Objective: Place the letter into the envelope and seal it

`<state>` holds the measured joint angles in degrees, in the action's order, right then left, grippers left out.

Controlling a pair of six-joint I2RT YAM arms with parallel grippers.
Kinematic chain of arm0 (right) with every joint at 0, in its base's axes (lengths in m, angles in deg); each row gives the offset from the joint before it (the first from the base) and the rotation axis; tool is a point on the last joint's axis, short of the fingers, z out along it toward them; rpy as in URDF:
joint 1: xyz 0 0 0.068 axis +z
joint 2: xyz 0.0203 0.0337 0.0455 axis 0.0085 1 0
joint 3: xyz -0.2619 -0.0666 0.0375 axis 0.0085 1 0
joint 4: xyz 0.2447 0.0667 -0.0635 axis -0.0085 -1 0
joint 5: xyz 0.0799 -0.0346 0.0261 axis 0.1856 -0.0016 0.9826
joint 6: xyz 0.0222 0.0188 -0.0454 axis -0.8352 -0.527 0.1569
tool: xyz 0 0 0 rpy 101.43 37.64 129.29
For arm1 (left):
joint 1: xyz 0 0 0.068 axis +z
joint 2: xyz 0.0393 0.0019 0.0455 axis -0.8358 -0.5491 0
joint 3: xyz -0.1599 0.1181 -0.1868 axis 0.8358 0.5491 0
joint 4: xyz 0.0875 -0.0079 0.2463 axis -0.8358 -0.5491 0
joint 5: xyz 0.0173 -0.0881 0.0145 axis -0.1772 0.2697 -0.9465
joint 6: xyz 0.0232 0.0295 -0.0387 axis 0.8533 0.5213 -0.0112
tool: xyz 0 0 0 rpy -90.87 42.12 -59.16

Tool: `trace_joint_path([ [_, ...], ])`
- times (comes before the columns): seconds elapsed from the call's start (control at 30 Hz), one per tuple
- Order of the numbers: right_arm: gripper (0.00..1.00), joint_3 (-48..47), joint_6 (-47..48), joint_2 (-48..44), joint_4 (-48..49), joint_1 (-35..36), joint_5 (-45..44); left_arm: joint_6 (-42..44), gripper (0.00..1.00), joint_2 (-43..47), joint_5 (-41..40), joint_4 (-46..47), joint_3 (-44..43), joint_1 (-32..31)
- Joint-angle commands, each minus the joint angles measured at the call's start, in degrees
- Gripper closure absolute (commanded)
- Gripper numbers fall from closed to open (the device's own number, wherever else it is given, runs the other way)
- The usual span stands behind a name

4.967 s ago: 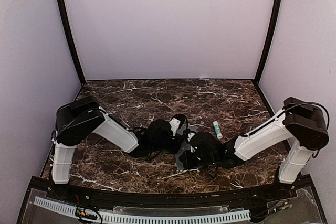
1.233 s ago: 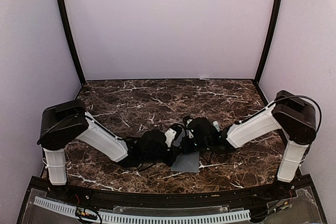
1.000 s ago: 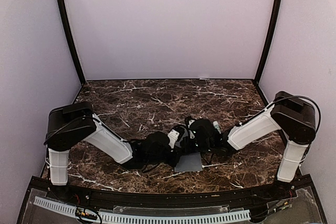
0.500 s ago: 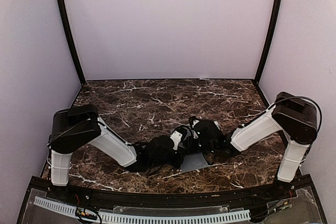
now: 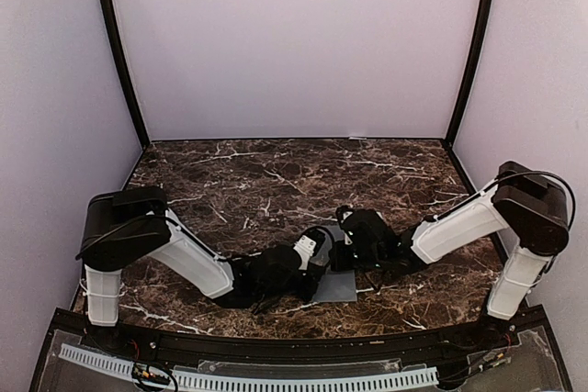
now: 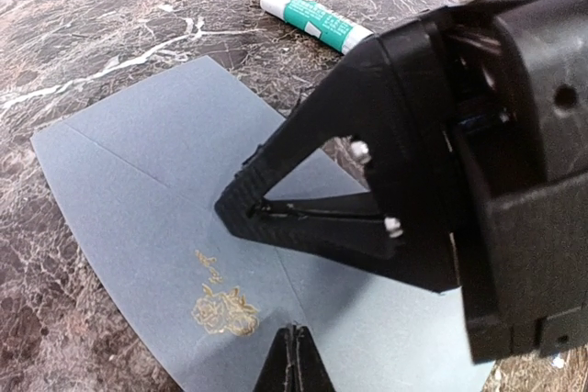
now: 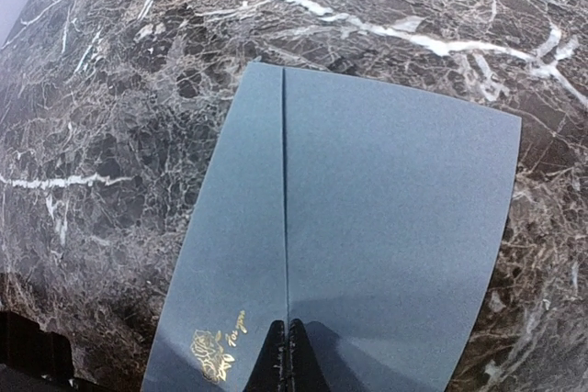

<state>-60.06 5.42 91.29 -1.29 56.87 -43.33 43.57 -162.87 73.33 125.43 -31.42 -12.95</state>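
Grey-blue envelope [image 7: 367, 227] lies flat on the marble worktop [image 7: 110, 89], near the front edge, between both arms. Left claw [image 6: 294, 360] is clenched and empty, its tip down at the envelope's near part, just beside the gold emblem [image 6: 225, 309]. Right claw [image 7: 285, 355] is also clenched, holding nothing, with its tip on or just above the flap crease. The crease runs straight away from it along its own pointing line. The two tips sit close, facing each other over the paper. Letter: no tan sheet in any view, likely inside already, cannot confirm. Judged step is pressing the seal. A stroke along the crease suits the right claw, which is better lined up. Glue stick [image 6: 317, 17] lies beyond the envelope, apart from it.
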Motion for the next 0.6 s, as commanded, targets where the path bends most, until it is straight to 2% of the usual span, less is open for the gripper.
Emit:
trace_joint_path([
  [0.0, 1.00, -1.94, 3.00, -2.94, -5.11, 0.31, -0.39, 1.81, 1.00, 3.36, -0.76, -7.80, 0.98, -0.31],
  [0.2, 0.98, -9.43, 7.84, -6.99, -12.47, 0.31, -2.44, 4.81, 1.00, 8.44, -2.78, -11.36, -1.03, -0.14],
  [0.33, 0.93, -14.53, 10.06, -9.20, -18.64, 0.24, -6.27, 6.90, 1.00, 12.32, -5.54, -14.85, -2.34, 0.70],
  [0.5, 0.70, -18.69, 14.45, -13.46, -23.16, -0.12, -11.88, 9.58, 1.00, 18.82, -9.30, -18.67, -1.51, 2.55],
  [0.57, 0.54, -19.62, 16.46, -16.05, -24.36, -0.61, -14.11, 10.77, 0.99, 22.67, -12.48, -19.87, -0.39, 3.68],
])
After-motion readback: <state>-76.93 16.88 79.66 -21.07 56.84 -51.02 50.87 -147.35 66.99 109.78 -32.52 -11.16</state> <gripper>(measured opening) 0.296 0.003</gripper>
